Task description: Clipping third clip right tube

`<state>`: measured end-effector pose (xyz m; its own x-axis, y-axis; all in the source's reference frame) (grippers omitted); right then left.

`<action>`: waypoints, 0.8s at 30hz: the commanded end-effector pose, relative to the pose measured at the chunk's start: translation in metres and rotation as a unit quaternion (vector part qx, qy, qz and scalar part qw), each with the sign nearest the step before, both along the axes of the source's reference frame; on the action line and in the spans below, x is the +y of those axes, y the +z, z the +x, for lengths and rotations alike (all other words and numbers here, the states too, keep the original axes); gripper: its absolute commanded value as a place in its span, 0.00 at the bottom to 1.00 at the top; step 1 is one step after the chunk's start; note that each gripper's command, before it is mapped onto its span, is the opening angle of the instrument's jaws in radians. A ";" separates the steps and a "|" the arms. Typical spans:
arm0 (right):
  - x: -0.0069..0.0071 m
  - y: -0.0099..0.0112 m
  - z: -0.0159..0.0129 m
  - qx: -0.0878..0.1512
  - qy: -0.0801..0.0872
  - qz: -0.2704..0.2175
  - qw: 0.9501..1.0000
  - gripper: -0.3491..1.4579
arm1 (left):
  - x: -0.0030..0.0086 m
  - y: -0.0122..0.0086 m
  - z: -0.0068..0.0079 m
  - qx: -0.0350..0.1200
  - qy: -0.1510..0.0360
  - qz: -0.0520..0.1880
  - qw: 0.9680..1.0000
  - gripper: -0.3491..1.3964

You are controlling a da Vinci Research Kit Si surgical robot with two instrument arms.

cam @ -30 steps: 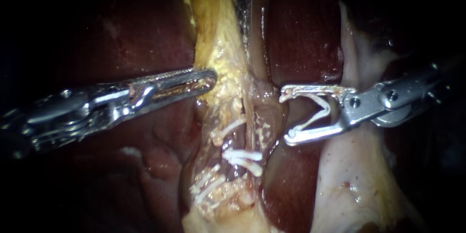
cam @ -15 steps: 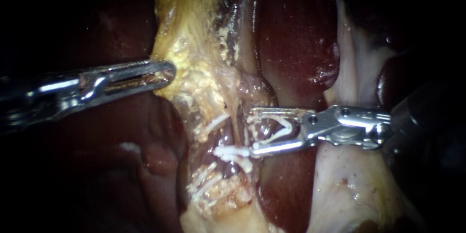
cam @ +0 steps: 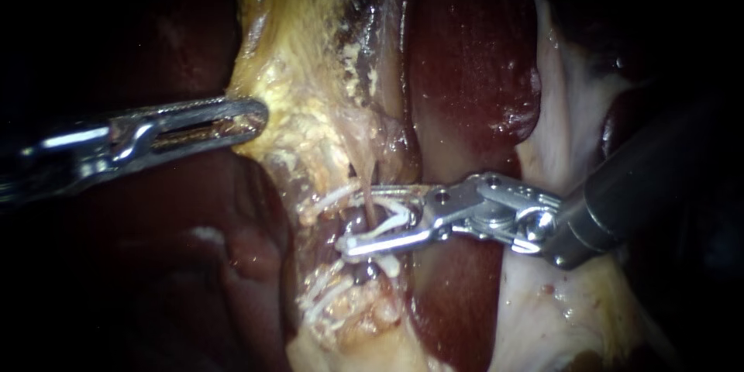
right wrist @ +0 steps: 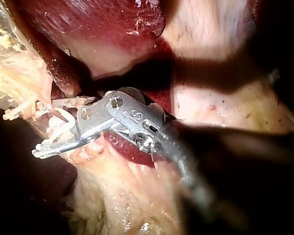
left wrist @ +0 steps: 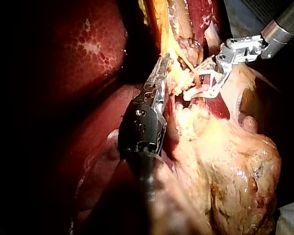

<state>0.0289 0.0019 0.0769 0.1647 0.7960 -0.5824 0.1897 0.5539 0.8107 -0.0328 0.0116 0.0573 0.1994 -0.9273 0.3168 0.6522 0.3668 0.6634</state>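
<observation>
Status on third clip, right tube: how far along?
Done: white clips already sit lower on the tissue. In hand: left instrument grips yellow fatty tissue; right instrument holds an open white clip astride the thin tan tube. Remaining: squeeze it shut, release, withdraw.

The left instrument (cam: 256, 116) reaches in almost level from the left. Its two jaws lie close together and seem to pinch the edge of the yellow tissue (cam: 306, 120), though the grip is hard to see. The right instrument (cam: 355, 218) slants down from the right with its wrist bent. Its jaws stand wide apart and hold a white clip (cam: 397, 213) between them.
</observation>
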 end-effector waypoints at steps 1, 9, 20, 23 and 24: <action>0.0000 -0.0003 0.0000 0.001 -0.004 0.009 1.000 0.49 | 0.0000 0.0002 0.0000 0.000 0.000 0.000 1.000 0.00; -0.0004 -0.0007 -0.0001 0.009 -0.021 0.038 0.999 0.47 | 0.0001 0.0004 0.0002 0.002 -0.001 -0.001 1.000 0.00; 0.0027 -0.0022 0.0009 0.021 0.028 0.058 0.998 0.47 | 0.0001 0.0003 0.0002 0.002 -0.001 -0.001 1.000 0.00; 0.0036 -0.0025 0.0011 0.017 0.042 0.076 0.996 0.46 | 0.0001 0.0003 0.0002 0.002 -0.002 -0.001 1.000 0.00; 0.0038 -0.0026 0.0012 0.017 0.043 0.083 0.996 0.46 | 0.0001 0.0003 0.0002 0.002 -0.002 -0.001 1.000 0.00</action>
